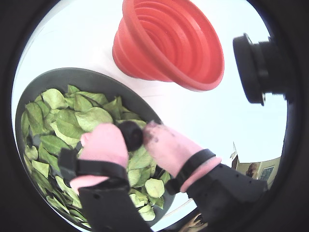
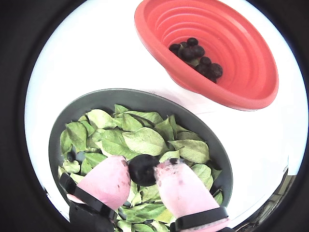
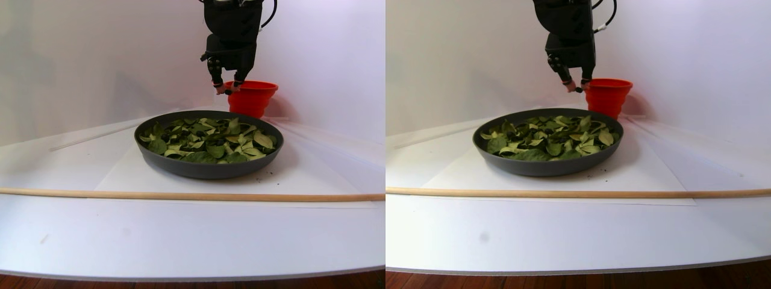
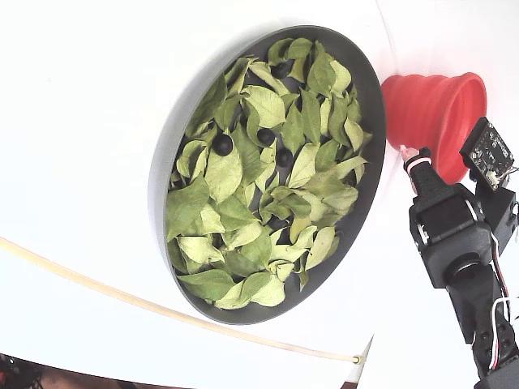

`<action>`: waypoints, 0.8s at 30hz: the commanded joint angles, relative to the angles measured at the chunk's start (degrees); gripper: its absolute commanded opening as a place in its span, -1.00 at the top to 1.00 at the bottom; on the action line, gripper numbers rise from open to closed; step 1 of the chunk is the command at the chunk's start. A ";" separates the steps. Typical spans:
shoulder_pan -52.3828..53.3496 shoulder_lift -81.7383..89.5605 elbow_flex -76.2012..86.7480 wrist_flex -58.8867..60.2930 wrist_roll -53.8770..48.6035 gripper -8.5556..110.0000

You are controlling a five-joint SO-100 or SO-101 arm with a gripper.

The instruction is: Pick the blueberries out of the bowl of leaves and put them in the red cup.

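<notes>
Berry held above the bowl's far edge

The end effector [image 2: 147,170] pinches one blueberry [image 2: 141,169] between pink fingertips [image 2: 108,180] (stained dark), over the leaves [image 2: 145,140] in the bowl [image 2: 96,99]. Just beyond stands the red cup [image 2: 241,87], several blueberries [image 2: 197,57] inside; a wooden rod [image 3: 181,195] lies on the table [image 3: 181,235].

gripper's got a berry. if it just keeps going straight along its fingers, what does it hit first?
Probably the leaves in the bowl: the gripper, shut on a blueberry, points down over the bowl's cup-side edge. Depth is unclear.

I see pink fingertips [image 2: 108,179], a blue-black blueberry [image 2: 142,170], green leaves [image 2: 145,140], a dark grey bowl [image 2: 140,98], a red cup [image 2: 251,72].
</notes>
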 commanded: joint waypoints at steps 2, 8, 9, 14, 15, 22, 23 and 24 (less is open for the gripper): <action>2.55 8.70 -5.80 0.35 -0.35 0.70; 3.52 7.73 -8.96 1.32 -0.79 0.70; 3.69 7.38 -9.76 1.49 -0.79 0.70; 4.39 5.89 -12.74 2.29 -1.05 0.70; 4.57 5.62 -13.27 2.37 -1.14 0.70; 5.19 3.16 -15.73 2.37 -1.58 0.70; 5.27 2.64 -16.17 2.37 -1.67 0.70; 5.36 2.29 -16.61 2.37 -1.67 0.70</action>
